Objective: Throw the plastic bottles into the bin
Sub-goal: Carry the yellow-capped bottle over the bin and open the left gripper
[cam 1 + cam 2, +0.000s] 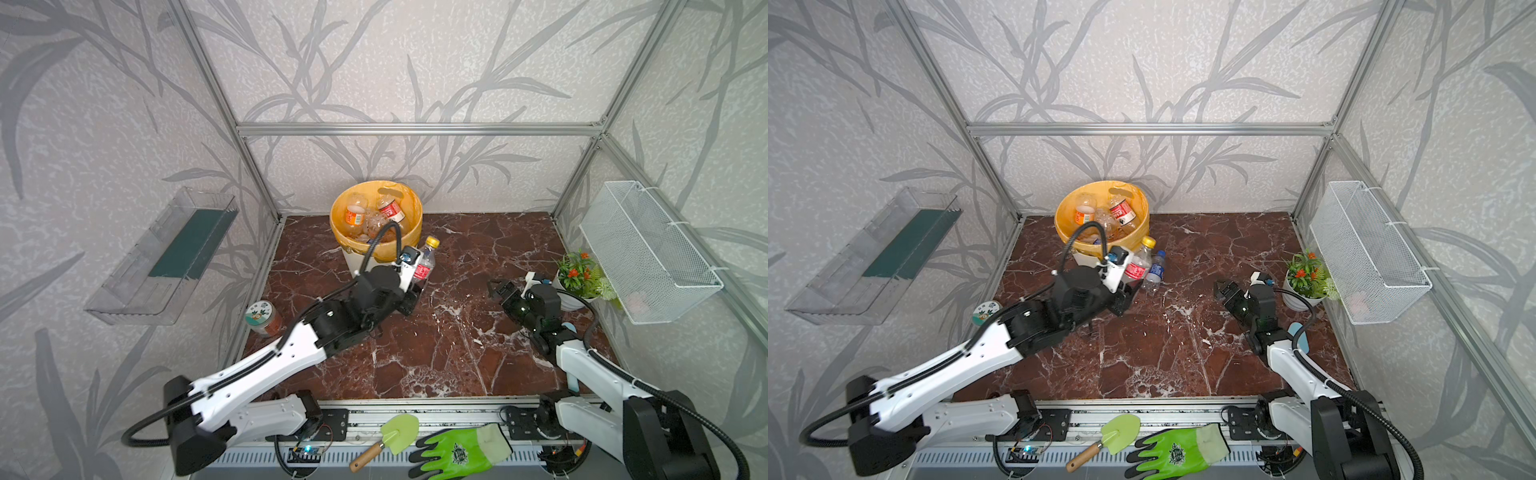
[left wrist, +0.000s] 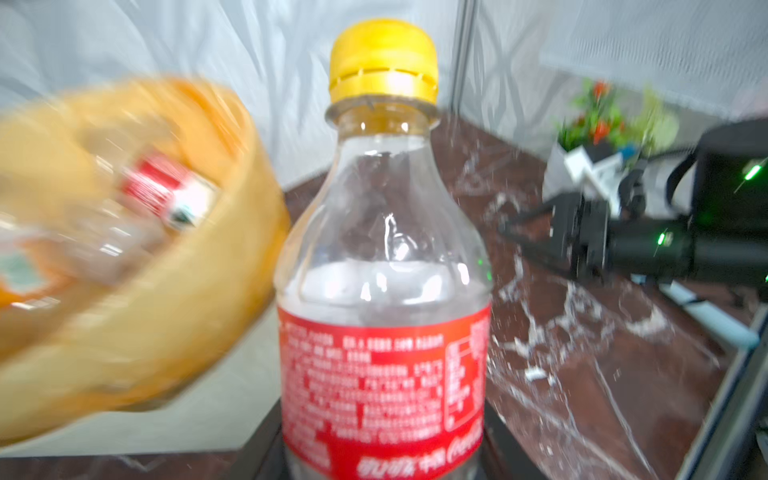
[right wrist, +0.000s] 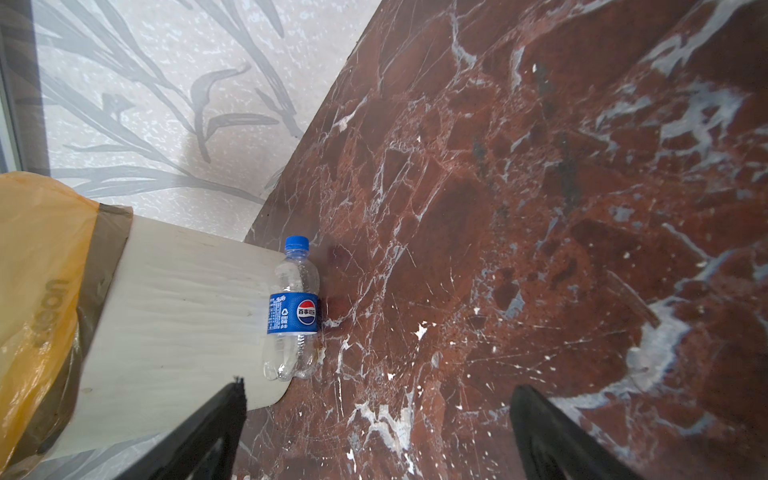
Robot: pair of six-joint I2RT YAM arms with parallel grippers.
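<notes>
A clear plastic bottle with a red label and yellow cap [image 1: 424, 262] [image 1: 1139, 262] [image 2: 382, 257] is held in the air just right of the bin [image 1: 417, 216] [image 1: 1059, 222] [image 2: 166, 332]. My left gripper [image 1: 412, 293] [image 2: 382, 457] is shut on its lower body. The cream bin has a yellow-orange bag and holds several bottles [image 1: 390, 210]. A blue-labelled bottle [image 1: 1156, 270] [image 3: 293, 309] stands on the floor against the bin [image 3: 178, 299]. My right gripper [image 1: 496, 286] [image 1: 1223, 289] [image 3: 378, 399] is open and empty, low over the floor, pointing at that bottle.
A short jar [image 1: 264, 318] sits at the floor's left edge, and a potted plant [image 1: 577, 278] at the right edge. On the right wall hangs a wire basket [image 1: 648, 253], with a clear tray [image 1: 162, 253] on the left wall. A trowel [image 1: 386, 440] and a green glove [image 1: 461, 451] lie in front.
</notes>
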